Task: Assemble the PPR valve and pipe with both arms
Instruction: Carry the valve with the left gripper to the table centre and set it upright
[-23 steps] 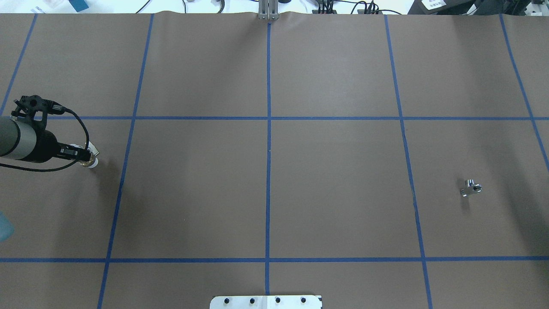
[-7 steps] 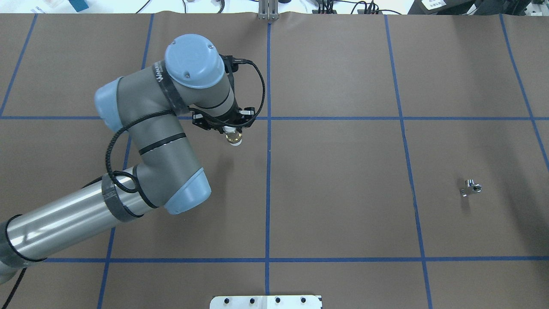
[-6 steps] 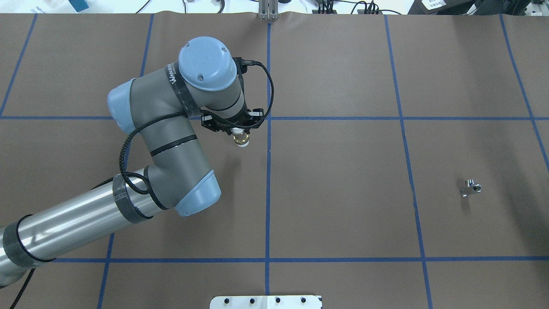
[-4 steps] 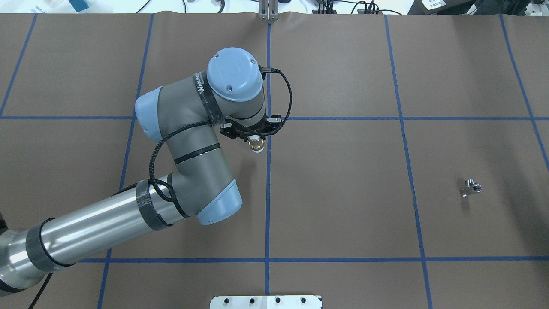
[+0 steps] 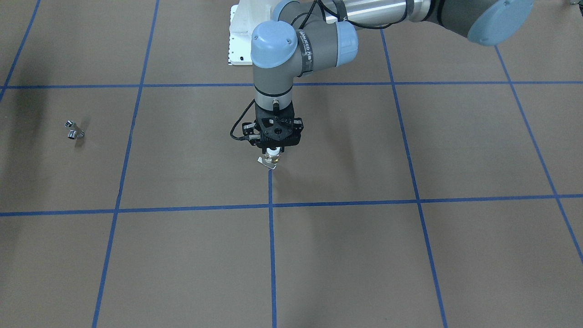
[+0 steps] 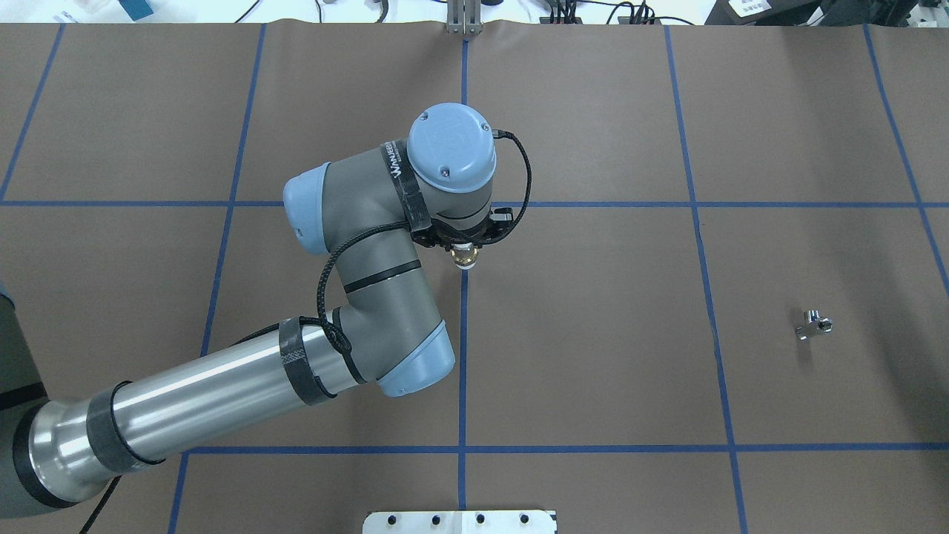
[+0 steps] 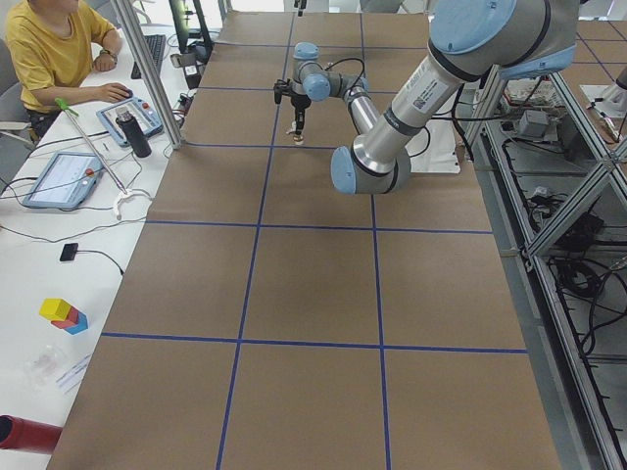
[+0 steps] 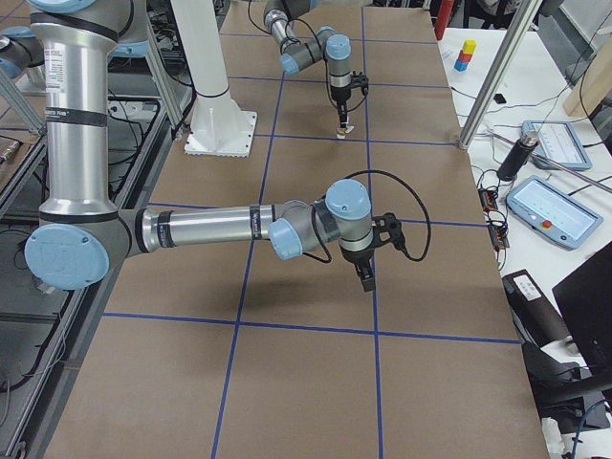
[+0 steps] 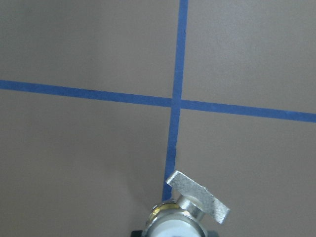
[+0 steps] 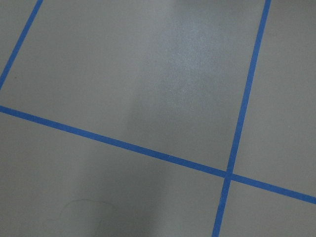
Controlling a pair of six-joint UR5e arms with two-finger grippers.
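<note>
PPR valve [image 5: 272, 160] hangs from the left gripper [image 5: 272, 152] over the middle of the tabletop [image 6: 593, 334], about as far from the left edge as from the right. The fingers are clamped on its white collar end. The brass body points down, and the flat tab sticks out sideways above the white lower end. The left wrist view looks down past the valve [image 9: 187, 212] at a crossing of the blue tape lines [image 9: 176, 102], and the valve sits right above one of those lines. It does not touch the tabletop.

The pipe [image 6: 814, 325] lies on the tabletop near the right edge, about midway between the robot's edge and the far edge, well apart from the valve.

The right gripper [image 8: 368, 279] shows clearly only in the side view from the right end. It points down above the tabletop, and I cannot tell whether its fingers are apart or together. The right wrist view shows only bare tabletop and tape lines.
</note>
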